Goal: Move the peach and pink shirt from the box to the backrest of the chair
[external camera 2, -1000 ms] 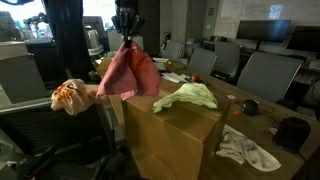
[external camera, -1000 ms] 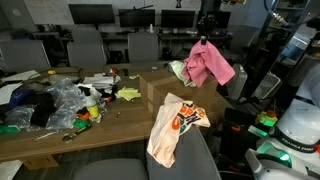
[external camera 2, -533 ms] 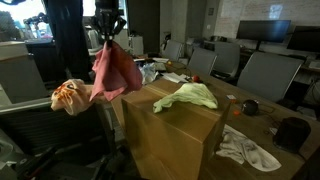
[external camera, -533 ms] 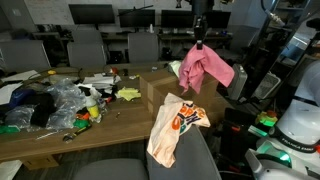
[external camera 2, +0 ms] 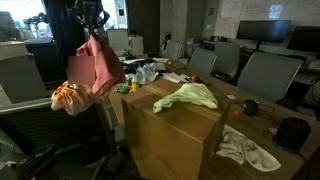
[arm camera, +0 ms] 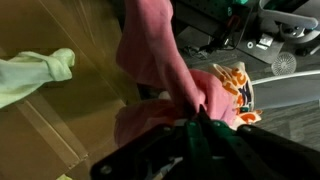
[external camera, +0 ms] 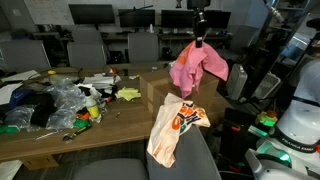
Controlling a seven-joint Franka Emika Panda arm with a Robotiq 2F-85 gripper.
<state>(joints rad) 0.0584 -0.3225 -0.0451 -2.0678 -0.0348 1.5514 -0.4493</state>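
My gripper is shut on the top of the pink shirt, which hangs free in the air in both exterior views. The peach shirt with its orange print lies draped over the grey chair's backrest. The pink shirt hangs between the brown box and that backrest, just above the peach one. In the wrist view the fingertips pinch pink fabric, with the peach shirt below them and the box top to the left.
A small yellow-green cloth lies on the box. The wooden table holds clear plastic bags and clutter. A white cloth lies beside the box. Grey chairs and monitors line the back.
The gripper has carried the pink shirt sideways off the box and toward the chair backrest; the shirt swings below it. The peach shirt and green cloth have not moved.
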